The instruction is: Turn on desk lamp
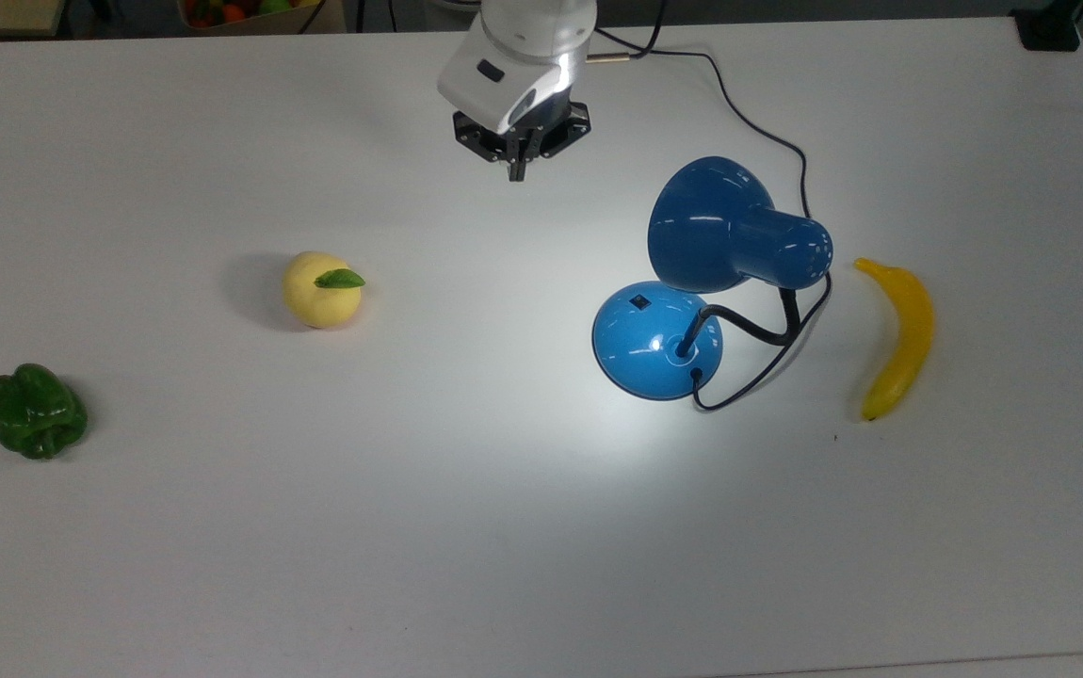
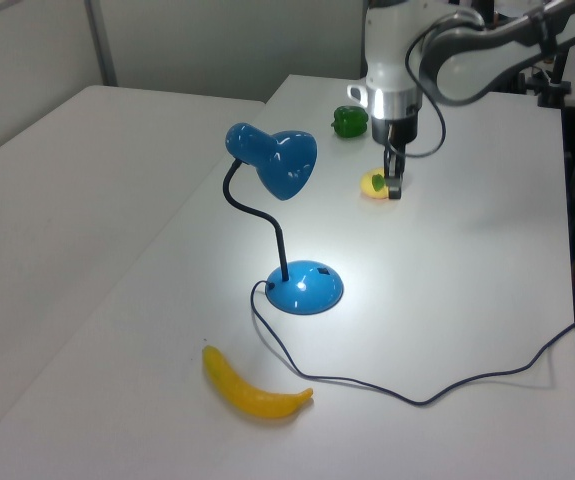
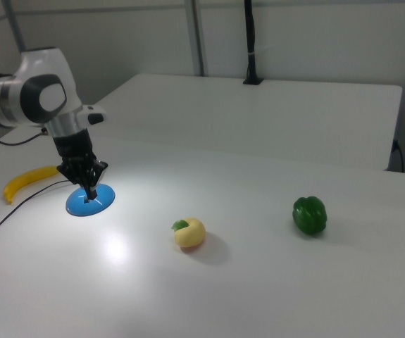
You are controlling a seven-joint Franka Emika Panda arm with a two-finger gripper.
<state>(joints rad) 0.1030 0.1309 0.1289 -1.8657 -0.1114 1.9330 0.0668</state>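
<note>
Blue and glossy, the lamp is seen lit on the white counter, a bright pool cast around its base. The hand is held clenched and empty, well apart from the lamp. A banana lies just beside the lamp's cord; a yellow fruit and a green pepper are set farther from the lamp.

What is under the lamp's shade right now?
Under the shade: a bright pool of light on the table and part of the blue base. The bulb is hidden inside.
</note>
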